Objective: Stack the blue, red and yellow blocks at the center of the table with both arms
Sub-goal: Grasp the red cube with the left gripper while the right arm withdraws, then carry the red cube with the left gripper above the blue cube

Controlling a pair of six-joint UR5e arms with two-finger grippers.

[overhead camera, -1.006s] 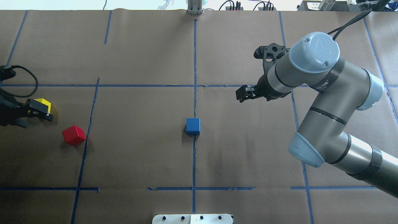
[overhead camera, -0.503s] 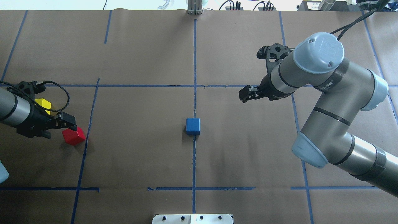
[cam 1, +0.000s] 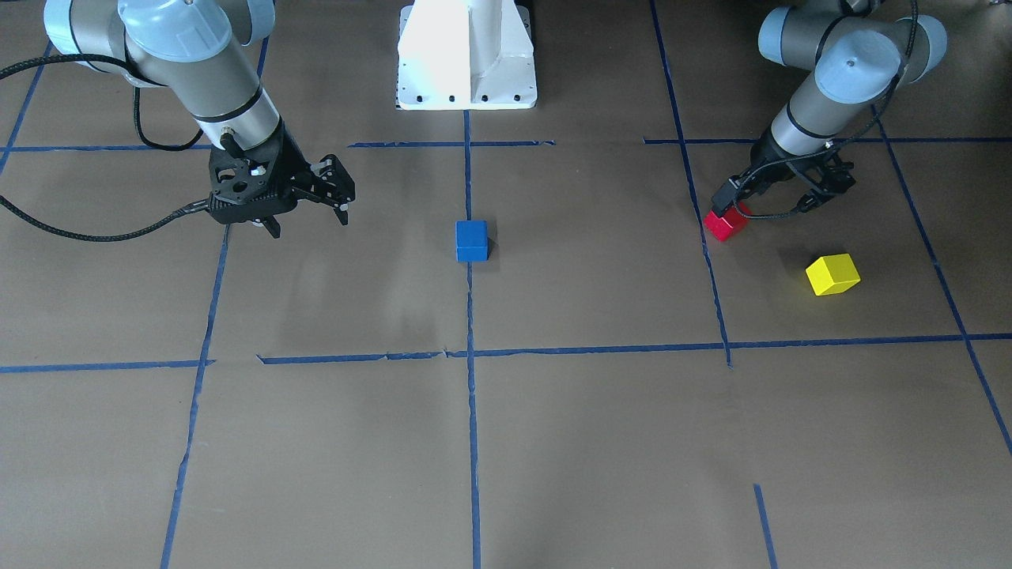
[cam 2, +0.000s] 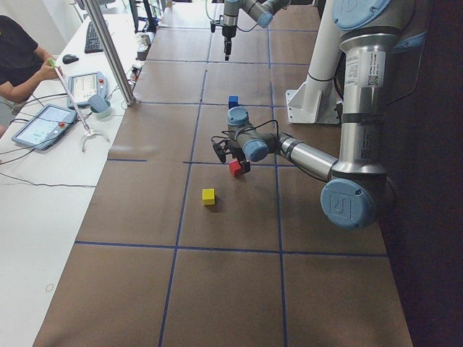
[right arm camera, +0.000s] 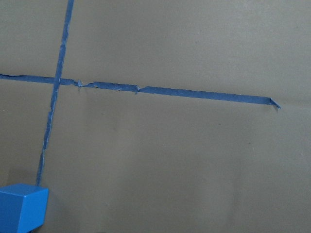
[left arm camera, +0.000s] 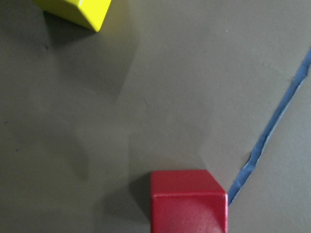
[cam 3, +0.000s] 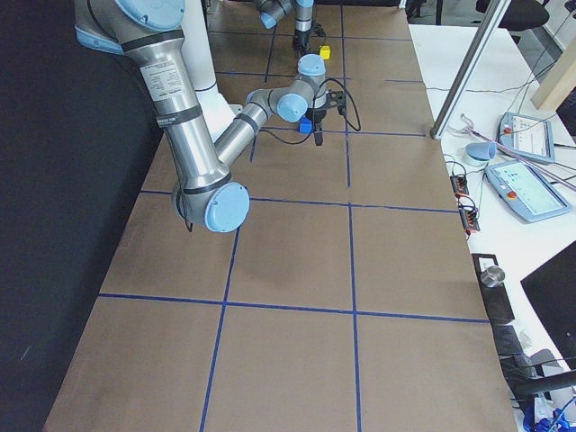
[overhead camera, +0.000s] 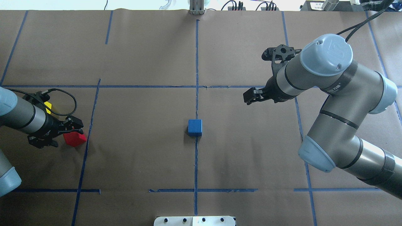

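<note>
A blue block (overhead camera: 194,127) sits at the table's centre on the middle tape line, and also shows in the front view (cam 1: 472,240) and the right wrist view (right arm camera: 22,208). A red block (overhead camera: 76,139) lies far left, next to a tape line, and shows in the left wrist view (left arm camera: 188,199). A yellow block (cam 1: 832,274) lies beyond it, partly hidden by my left arm in the overhead view. My left gripper (overhead camera: 74,126) is open, just above the red block's near edge. My right gripper (overhead camera: 249,97) is open and empty, hovering right of and beyond the blue block.
The white robot base (cam 1: 466,55) stands at the table's near edge. Blue tape lines (overhead camera: 196,62) divide the brown paper cover. A side table with tablets (cam 2: 43,123) and an operator runs along the far side.
My left arm has swung in from the left edge, past the yellow block, to the red block. My right arm has drifted slightly to the right.
</note>
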